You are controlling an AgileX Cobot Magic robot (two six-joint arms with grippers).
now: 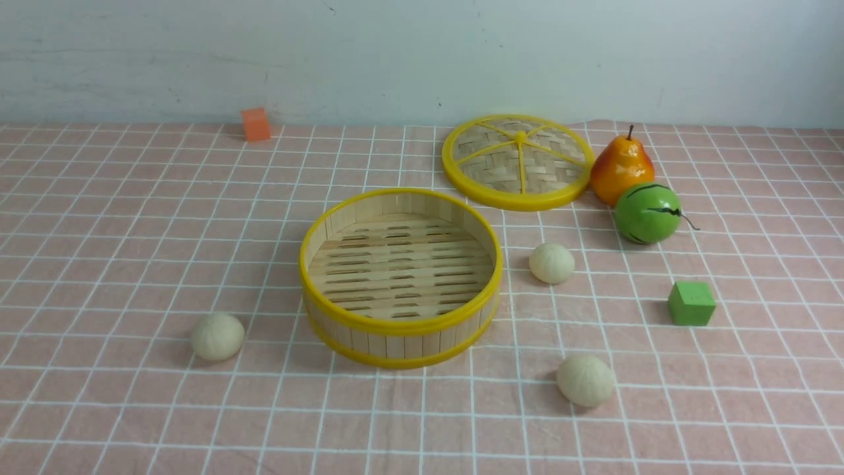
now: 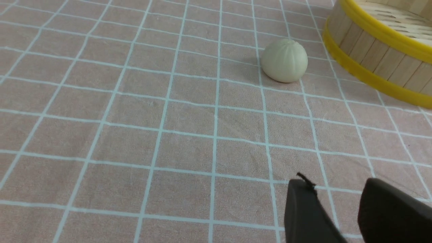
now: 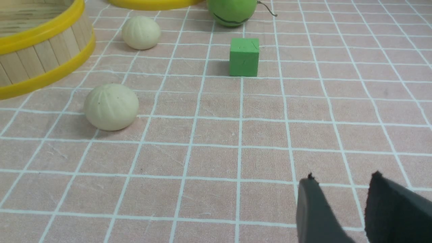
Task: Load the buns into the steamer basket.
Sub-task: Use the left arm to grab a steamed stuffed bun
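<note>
The steamer basket stands empty in the middle of the pink checked cloth. Three cream buns lie around it: one to its left, one to its right, one at the front right. In the left wrist view my left gripper is open over bare cloth, well short of the left bun and the basket wall. In the right wrist view my right gripper is open with nothing between its fingers, apart from the nearer bun and the farther bun. Neither arm shows in the front view.
A flat woven lid with a yellow rim lies behind the basket. Beside it stand an orange pear and a green striped melon. A green cube sits at the right, an orange cube at the far back left.
</note>
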